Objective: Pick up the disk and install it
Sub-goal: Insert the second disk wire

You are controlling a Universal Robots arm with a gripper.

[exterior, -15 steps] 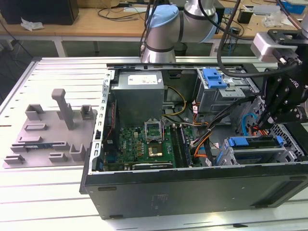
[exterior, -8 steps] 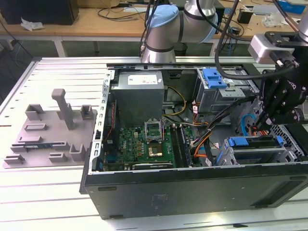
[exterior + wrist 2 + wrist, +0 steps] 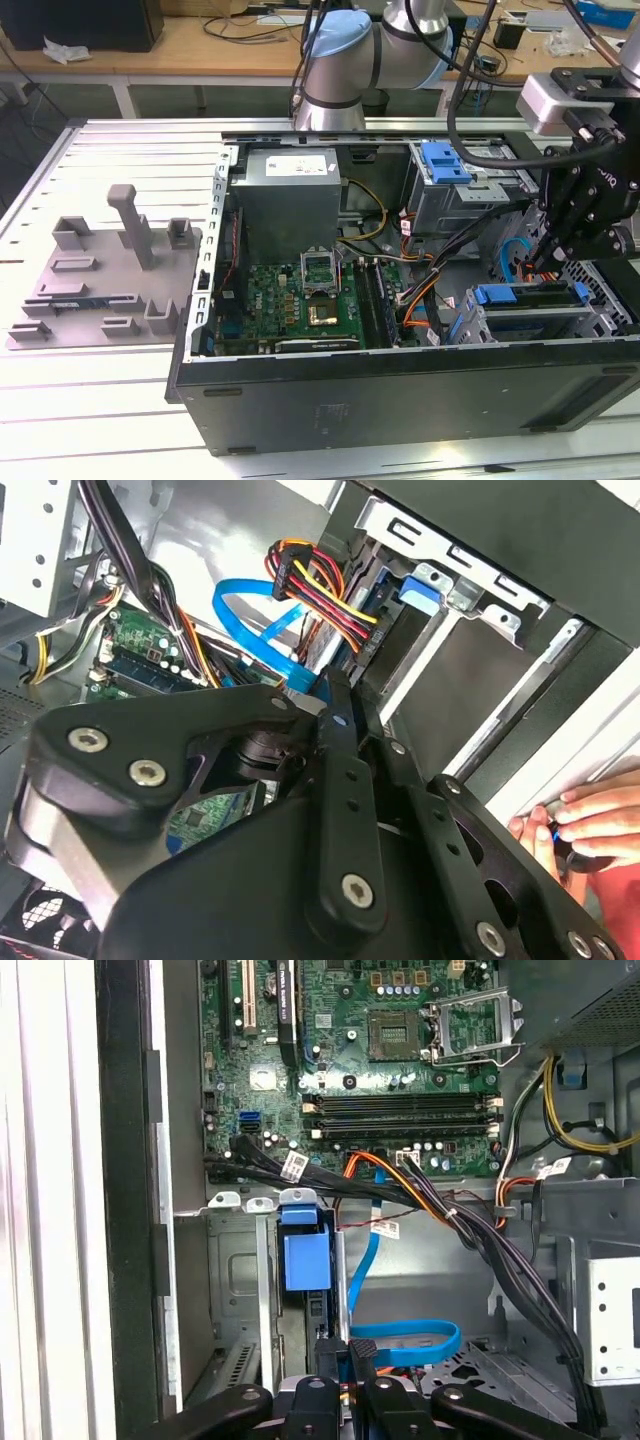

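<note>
The pincer (image 3: pixel 345 1385), fingers drawn nearly together on something thin, hangs just beside the disk (image 3: pixel 305 1260) standing edgewise in its bay.

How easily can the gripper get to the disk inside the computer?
Probably quite easily. The gripper hangs close to the disk, which sits in its bay at the exterior view's right. The case is open on that side. A loose blue cable and some power wires run nearby.
</note>
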